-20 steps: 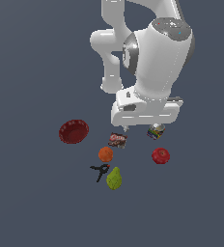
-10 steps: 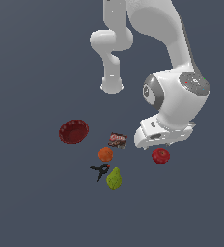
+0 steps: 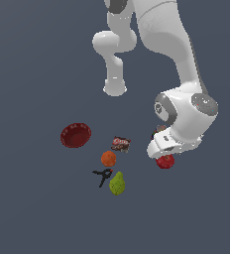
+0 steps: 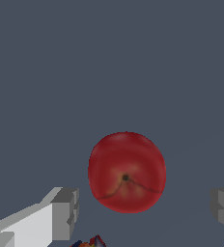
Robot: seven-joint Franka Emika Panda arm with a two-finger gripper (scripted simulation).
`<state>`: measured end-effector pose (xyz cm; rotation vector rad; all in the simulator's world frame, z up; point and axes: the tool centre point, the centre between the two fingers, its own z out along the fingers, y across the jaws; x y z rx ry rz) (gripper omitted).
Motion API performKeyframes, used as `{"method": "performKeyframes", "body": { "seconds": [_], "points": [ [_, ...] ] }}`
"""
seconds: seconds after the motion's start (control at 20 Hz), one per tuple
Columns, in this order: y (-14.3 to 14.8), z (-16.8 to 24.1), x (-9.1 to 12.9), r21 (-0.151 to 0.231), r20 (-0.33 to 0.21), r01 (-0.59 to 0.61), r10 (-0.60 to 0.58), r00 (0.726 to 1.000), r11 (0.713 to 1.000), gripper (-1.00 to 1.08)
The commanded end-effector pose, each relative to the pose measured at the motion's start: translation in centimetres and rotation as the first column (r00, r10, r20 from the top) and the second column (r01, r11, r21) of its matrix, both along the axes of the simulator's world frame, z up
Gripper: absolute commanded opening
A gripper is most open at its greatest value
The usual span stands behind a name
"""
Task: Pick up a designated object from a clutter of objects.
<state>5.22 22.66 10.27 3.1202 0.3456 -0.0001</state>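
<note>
**Round, glossy apple needs a grip across its middle**

The apple (image 4: 127, 172) lies at the exterior view's right, apart from the clutter, between the gripper's (image 4: 143, 207) wide-spread fingers. It looks firm, smooth and slippery; squeezing its widest girth seems safest.

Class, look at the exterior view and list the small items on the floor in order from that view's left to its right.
Dark red ribbed bowl → black clamp → orange → green pear → brown packet → red apple, partly under the arm's pincer.
</note>
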Motion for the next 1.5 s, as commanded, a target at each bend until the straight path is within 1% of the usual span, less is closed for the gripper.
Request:
{"method": "performKeyframes", "body": {
  "seconds": [0.0,0.3,0.75,1.0,1.05,1.45],
  "points": [
    [0.4,-0.5,0.0,0.002,0.000,-0.003,0.003,1.000,1.000,1.00],
    [0.4,-0.9,-0.1,0.002,-0.001,-0.004,0.004,1.000,1.000,1.00],
    [0.5,-5.0,-0.2,0.002,0.000,-0.005,0.005,1.000,1.000,1.00],
    [0.6,-5.7,-0.1,0.002,0.000,-0.005,0.005,1.000,1.000,1.00],
    [0.6,-5.7,-0.1,0.002,0.000,-0.005,0.005,1.000,1.000,-1.00],
    [0.6,-5.7,-0.1,0.002,0.000,-0.005,0.005,1.000,1.000,-1.00]
  ]
}}
